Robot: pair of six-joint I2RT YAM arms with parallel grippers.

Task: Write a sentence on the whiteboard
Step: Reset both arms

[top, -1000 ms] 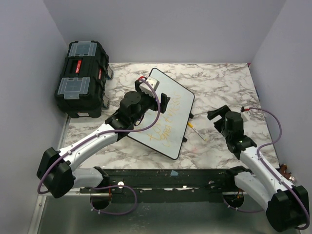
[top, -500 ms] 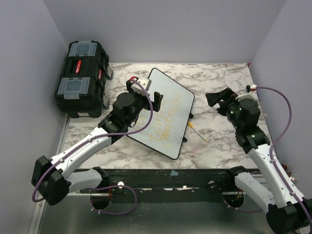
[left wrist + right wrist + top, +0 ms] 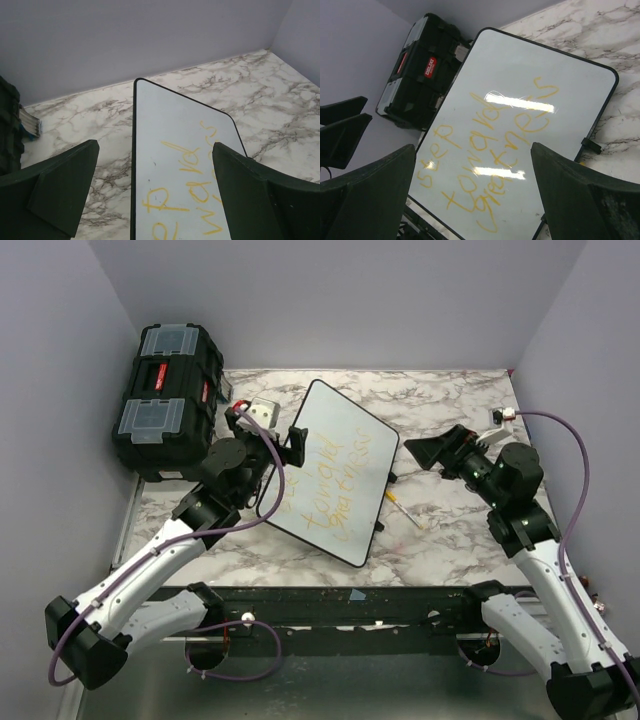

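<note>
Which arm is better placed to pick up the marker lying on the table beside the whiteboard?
The right. The marker lies off the whiteboard's right edge, near the right arm's open jaws; the left arm is across the board.

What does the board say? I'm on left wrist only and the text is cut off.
Observer: Right wrist shows the whole sentence on the board: "step toward greatness", in three yellow lines.
Operator: Where's the marker?
Observer: The marker lies on the table, just right of the board. Only the top view shows it.
Operator: Right claw holding anything?
Observer: No. The right claw is open and empty, above the table to the right of the board.
</note>
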